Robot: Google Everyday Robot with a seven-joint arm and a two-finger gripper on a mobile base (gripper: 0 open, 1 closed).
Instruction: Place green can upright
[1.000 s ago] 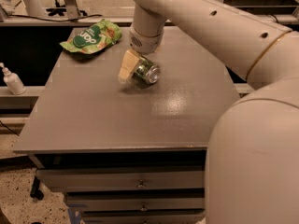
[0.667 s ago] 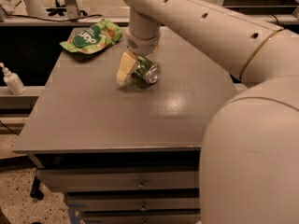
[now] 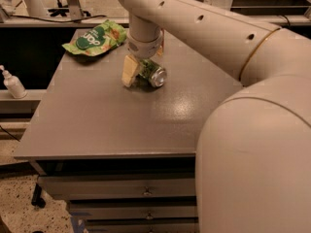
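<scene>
The green can (image 3: pixel 152 74) lies on its side on the grey table (image 3: pixel 107 115), toward the back middle, with its silver end facing front right. My gripper (image 3: pixel 141 70) has come down from above right onto the can, its cream-coloured tip just off the can's left side. The can's far side is hidden behind the gripper and wrist.
A flat green snack bag (image 3: pixel 96 37) lies at the table's back left corner. A white spray bottle (image 3: pixel 12 83) stands on a lower ledge left of the table. My large cream arm fills the right side of the view. Drawers sit under the table's front edge.
The arm has shifted slightly to the left over the can. The can still lies in the same place on the table.
</scene>
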